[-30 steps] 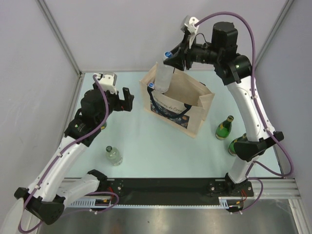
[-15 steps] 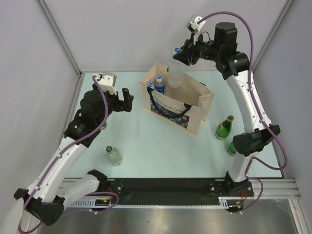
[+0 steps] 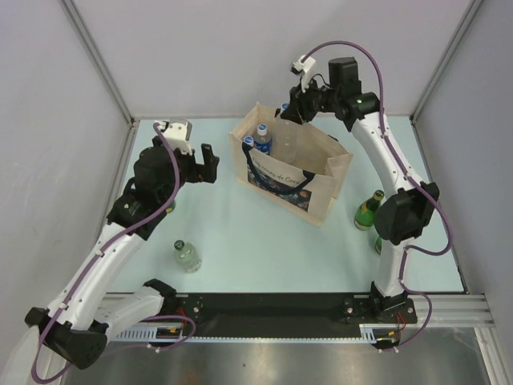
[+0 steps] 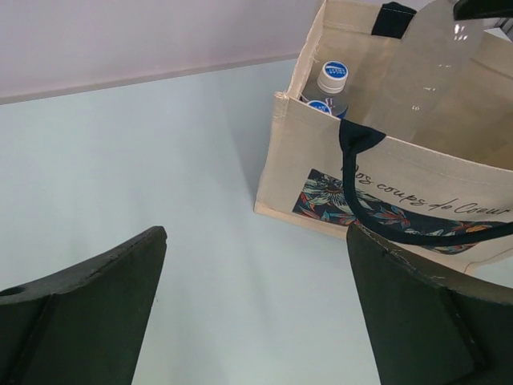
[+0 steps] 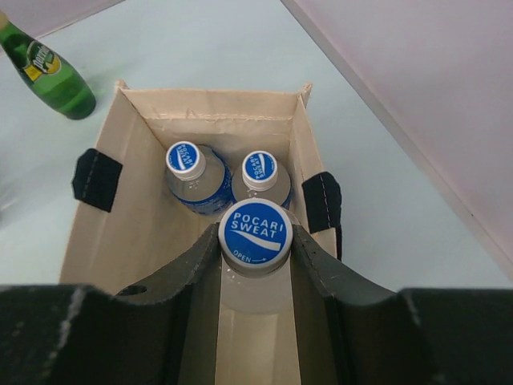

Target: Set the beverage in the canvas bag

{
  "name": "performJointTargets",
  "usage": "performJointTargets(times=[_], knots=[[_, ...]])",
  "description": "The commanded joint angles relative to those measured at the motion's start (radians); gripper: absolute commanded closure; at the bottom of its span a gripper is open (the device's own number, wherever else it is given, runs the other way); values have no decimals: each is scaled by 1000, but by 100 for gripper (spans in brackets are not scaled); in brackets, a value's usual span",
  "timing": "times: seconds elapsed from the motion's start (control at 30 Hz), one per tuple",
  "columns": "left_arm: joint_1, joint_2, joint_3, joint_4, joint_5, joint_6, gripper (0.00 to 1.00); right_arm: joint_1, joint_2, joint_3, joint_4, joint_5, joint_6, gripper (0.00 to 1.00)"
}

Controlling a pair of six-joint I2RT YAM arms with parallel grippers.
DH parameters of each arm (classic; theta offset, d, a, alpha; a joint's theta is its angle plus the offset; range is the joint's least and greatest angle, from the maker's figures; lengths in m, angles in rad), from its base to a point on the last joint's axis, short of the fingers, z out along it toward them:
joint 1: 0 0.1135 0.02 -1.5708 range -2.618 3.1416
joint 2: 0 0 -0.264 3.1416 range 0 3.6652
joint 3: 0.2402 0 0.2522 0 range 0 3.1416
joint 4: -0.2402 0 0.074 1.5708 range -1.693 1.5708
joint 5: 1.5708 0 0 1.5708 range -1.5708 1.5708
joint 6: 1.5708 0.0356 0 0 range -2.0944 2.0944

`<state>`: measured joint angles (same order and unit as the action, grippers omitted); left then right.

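The canvas bag stands open mid-table, beige with navy handles and a dark printed panel. Two blue-capped bottles stand in its far left corner. My right gripper is shut on the neck of a clear Pocari Sweat bottle and holds it upright with its lower part in the bag's opening, next to the two bottles inside. My left gripper is open and empty, left of the bag. In the left wrist view, its fingers frame bare table, with the bag ahead.
A small clear bottle stands on the table at front left. A green glass bottle stands right of the bag, and a second is partly hidden behind the right arm. In the right wrist view, one of them shows beyond the bag.
My right gripper has carried the bottle from the bag's far left corner to over its opening and lowered it partly inside. The left arm has not moved.
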<state>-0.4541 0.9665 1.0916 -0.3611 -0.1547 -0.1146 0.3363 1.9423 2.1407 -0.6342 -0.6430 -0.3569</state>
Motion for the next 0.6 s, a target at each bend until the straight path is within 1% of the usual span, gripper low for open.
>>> performJointTargets(times=[0.0, 0.3, 0.4, 0.57], knots=[[12, 0, 10, 24, -5, 1, 0, 9, 13, 24, 182, -23, -16, 100], [18, 3, 1, 24, -3, -3, 0, 40, 86, -22, 290, -4, -39, 100], [20, -3, -6, 21, -8, -7, 0, 37, 96, -59, 326, -23, -42, 100], [22, -14, -19, 21, -9, -11, 0, 29, 89, -194, 393, -53, -66, 100]])
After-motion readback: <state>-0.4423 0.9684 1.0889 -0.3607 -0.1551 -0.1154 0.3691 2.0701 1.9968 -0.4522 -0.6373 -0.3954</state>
